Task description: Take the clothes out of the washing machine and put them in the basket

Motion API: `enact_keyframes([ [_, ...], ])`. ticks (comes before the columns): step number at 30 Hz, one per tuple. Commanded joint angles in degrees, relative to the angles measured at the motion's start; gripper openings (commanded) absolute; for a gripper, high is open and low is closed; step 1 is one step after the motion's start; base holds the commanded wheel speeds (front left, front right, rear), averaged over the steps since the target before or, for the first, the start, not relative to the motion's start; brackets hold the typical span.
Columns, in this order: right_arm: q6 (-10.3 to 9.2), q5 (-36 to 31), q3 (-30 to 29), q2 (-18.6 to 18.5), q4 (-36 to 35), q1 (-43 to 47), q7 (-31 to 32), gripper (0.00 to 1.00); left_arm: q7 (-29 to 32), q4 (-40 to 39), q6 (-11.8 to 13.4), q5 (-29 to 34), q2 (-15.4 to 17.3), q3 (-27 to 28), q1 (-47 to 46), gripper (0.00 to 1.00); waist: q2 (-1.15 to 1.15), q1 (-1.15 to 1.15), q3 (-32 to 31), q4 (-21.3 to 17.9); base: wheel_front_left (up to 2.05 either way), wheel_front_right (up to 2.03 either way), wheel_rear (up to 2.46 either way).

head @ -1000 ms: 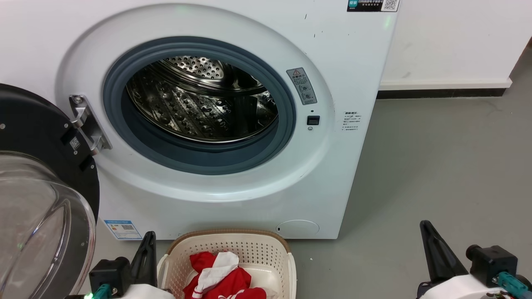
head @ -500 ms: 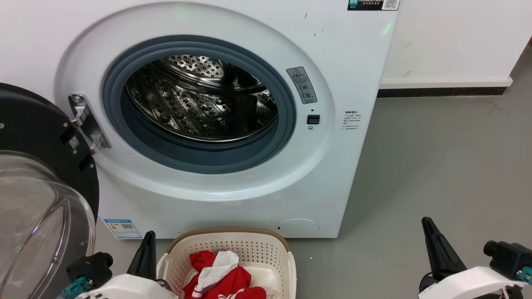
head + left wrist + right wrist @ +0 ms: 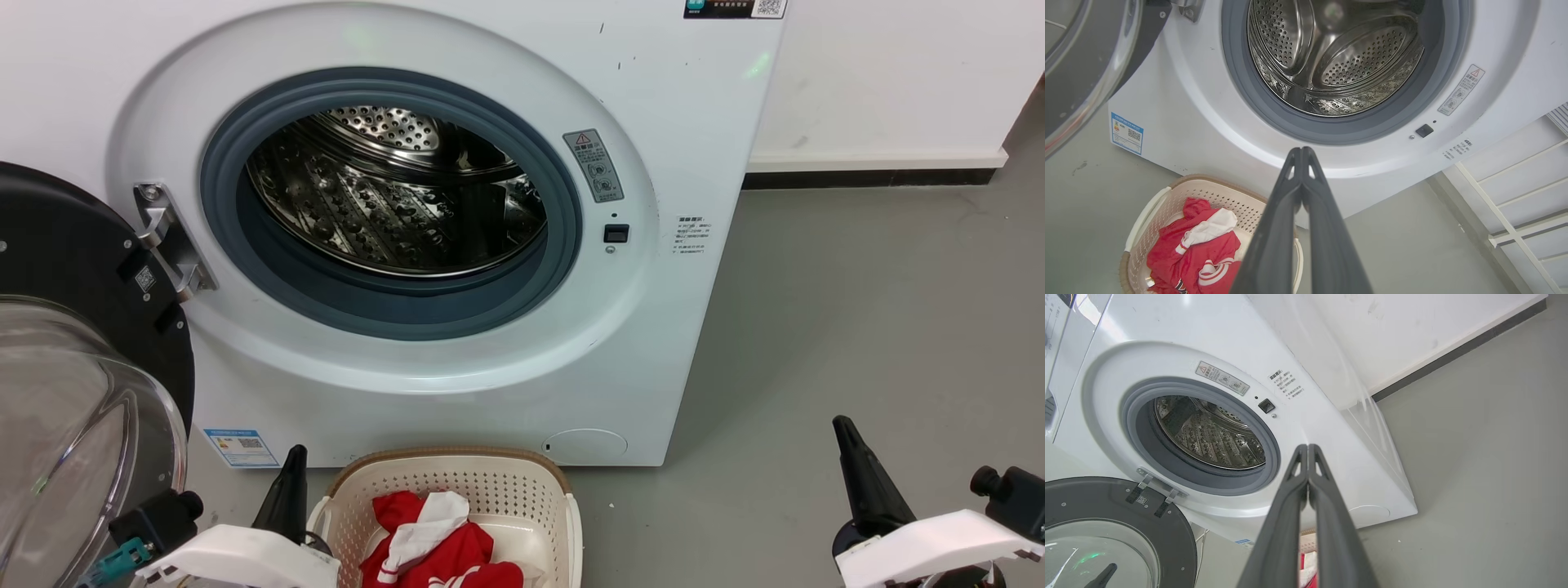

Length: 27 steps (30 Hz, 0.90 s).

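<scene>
Both claws are shut and empty. Left claw: tips pressed together, nothing between, aimed at the washer front just below the seal. Right claw: same, closed on nothing, well off to the right over bare floor.

Clothes lie in the basket, a red heap with a white panel on top, below the rim as far as shows. The near end of the basket is cut off in the head view. The basket stands on the floor just before the washer, below the seal. Drum looks like bare steel, no fabric seen. Task reads as done or nearly so.

Risks, my call:
- Left claw sits just beside the basket's left rim. A sideways swing on retreat could clip it and shove or tip it, since the basket looks light.
- Door hangs open at the left, close by the left arm. An outward elbow move could hit the glass.
- The drum's lowest front lip is hidden behind the seal in the head view. A small item could be missed there, though the left wrist view shows none.
- If the door gets closed next, a shut claw gives a poor push face and may slip off the curved glass.
</scene>
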Motion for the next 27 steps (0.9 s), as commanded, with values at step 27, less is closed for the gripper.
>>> enact_keyframes([
  [27, -0.01, 21.0, -1.1, -0.8, 3.5, -4.7, 1.4, 0.00, 2.0, 2.9, -3.2, -19.5, -1.3, 2.8, -4.5, 0.00, 0.00, 0.00, 0.4, 0.3, 0.00, 0.00, 0.00],
])
